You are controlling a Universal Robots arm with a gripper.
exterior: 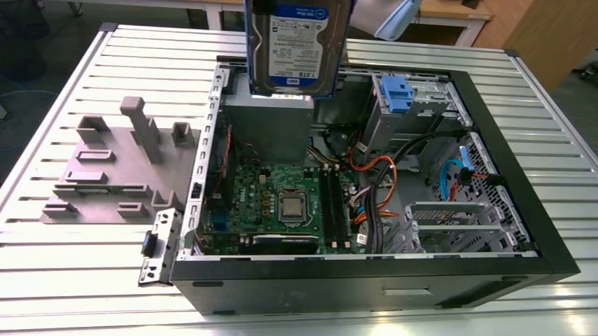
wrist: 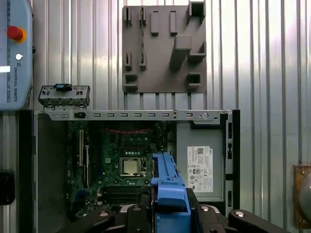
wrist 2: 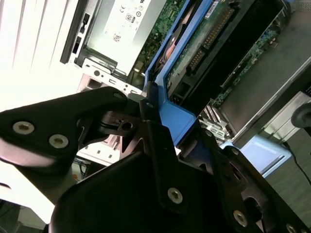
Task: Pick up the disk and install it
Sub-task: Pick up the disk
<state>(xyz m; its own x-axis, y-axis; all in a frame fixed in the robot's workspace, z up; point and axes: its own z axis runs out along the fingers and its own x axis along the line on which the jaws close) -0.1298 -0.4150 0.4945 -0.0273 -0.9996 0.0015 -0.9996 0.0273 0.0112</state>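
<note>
1. Silver and flat, the rectangular hard-drive disk (exterior: 297,49), with a white-and-blue label and a blue plastic carrier frame, hangs on end in the air. It is above the open black computer case (exterior: 509,182), over the edge where the big grey metal box (exterior: 271,122) sits.
2. The black gripper (wrist: 169,208) has its fingers pinched on the end of the carrier frame, as both wrist views show. Nothing else touches the disk.
3. The case stands on the ribbed metal table (exterior: 56,238). A grey moulded fixture plate (exterior: 108,175) lies beside it, toward the table's edge at the exterior view's left.
4. The step in hand looks like carrying the disk over the case. Done well, the pinch belongs on the frame rather than the circuit side. The disk should travel square to the case walls, clear of the orange and black cables (exterior: 374,168) and the green motherboard (exterior: 280,196).
5. The disk's label carries print and barcodes. The white sticker (wrist: 199,167) on the grey box carries print too.
</note>
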